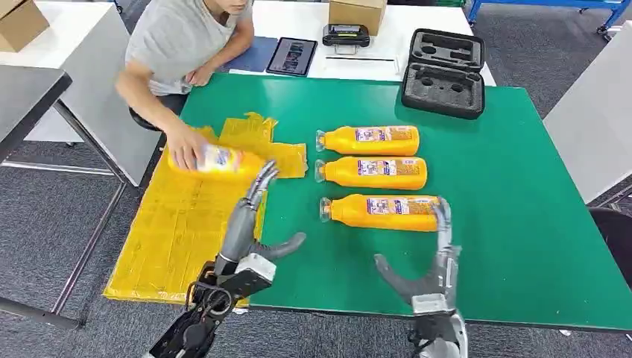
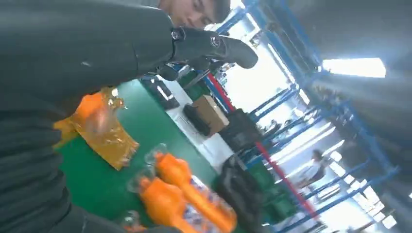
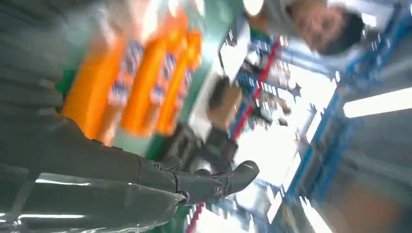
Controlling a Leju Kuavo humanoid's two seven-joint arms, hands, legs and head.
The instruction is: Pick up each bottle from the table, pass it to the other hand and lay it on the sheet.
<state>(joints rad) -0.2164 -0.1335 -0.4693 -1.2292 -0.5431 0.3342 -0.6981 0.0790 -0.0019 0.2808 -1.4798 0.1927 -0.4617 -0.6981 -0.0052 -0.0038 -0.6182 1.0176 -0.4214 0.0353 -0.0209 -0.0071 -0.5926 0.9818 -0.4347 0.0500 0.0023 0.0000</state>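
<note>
- Right hand [image 1: 431, 257] is hovering over the near table edge, fingers spread, holding nothing; fingertips are reaching up to the base end of the nearest bottle [image 1: 380, 212].
- Nearest bottle is lying at 12 o'clock from the right hand, long axis running 9-to-3, cap at 9, base at 3. Contact between fingertips and the bottle can't be confirmed.
- Left hand [image 1: 250, 231] is also empty, fingers extended toward 12–1 o'clock, over the edge where the yellow sheet [image 1: 179, 231] meets the green table [image 1: 522, 224]. It's sitting farther from that bottle than the right hand, so the right looks like the picker and the left the receiver.
- Middle bottle [image 1: 373, 172] and far bottle [image 1: 369, 139] are lying parallel behind it, same 9-to-3 axis, caps at 9.
- Fourth bottle [image 1: 216, 159] is lying on the sheet at 11 o'clock from the left hand, with a person's hand [image 1: 186, 146] resting on it.
- Labels: white-blue-red panel on each bottle; text is too small to read.
- Far end: black foam case [image 1: 444, 73], tablet [image 1: 292, 56].
</note>
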